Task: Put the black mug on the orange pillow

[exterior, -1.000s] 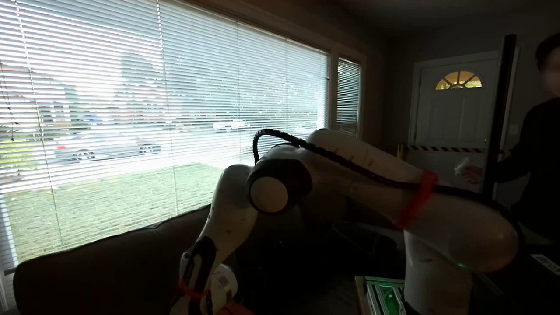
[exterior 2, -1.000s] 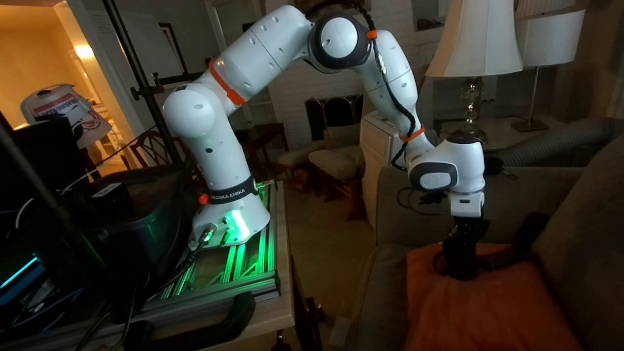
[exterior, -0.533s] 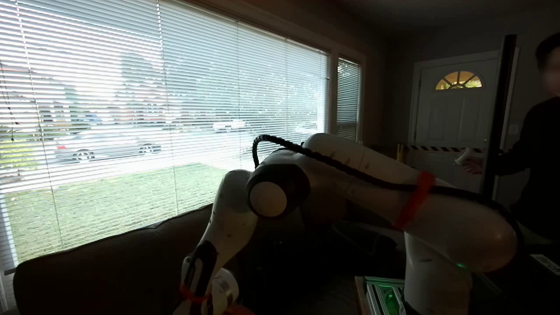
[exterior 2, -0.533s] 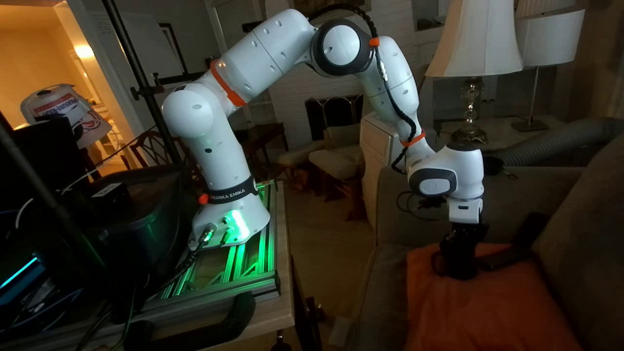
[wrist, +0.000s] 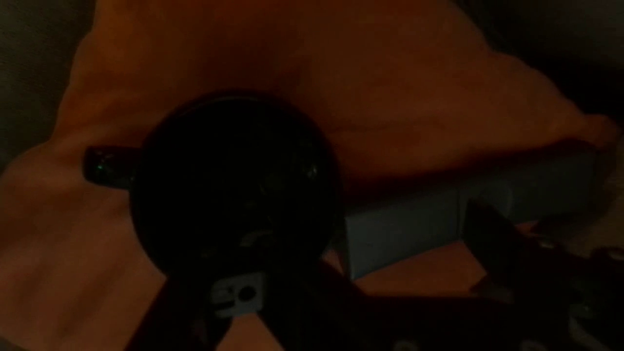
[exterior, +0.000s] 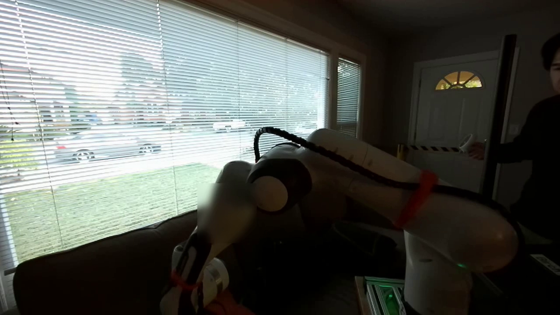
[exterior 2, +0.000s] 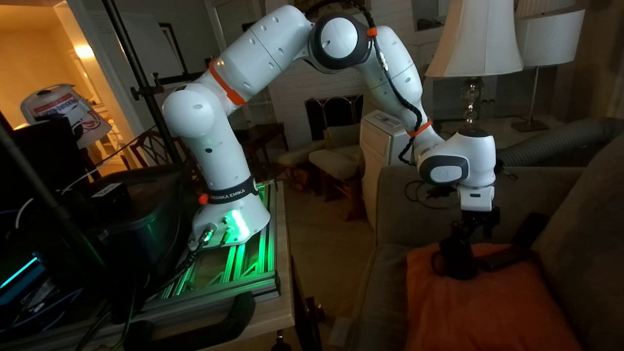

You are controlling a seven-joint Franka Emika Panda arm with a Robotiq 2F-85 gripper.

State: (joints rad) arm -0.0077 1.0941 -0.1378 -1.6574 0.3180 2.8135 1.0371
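Note:
The black mug (exterior 2: 458, 261) stands on the orange pillow (exterior 2: 487, 312) in an exterior view. From above in the wrist view, the mug (wrist: 234, 185) has its handle pointing left and the pillow (wrist: 390, 73) beneath it. My gripper (exterior 2: 473, 231) is just over the mug and off to one side. Its jaws stand wide apart in the wrist view, with no object held between them. One of the fingers (wrist: 487, 229) is well clear of the mug; the other merges with the dark rim, so contact there cannot be told. An exterior view shows only a sliver of pillow (exterior: 229, 304), the mug hidden.
A long grey box (wrist: 404, 229) lies on the pillow beside the mug, partly under the gripper's fingers in the wrist view. The sofa back (exterior 2: 585, 234) rises behind the pillow. A dark object (exterior 2: 531, 229) leans there. A person (exterior: 538, 144) stands near the door.
The gripper dipped slightly, then opened and rose, shifting right in the exterior view where the mug shows. The mug stayed in place on the pillow. The person's hand rose.

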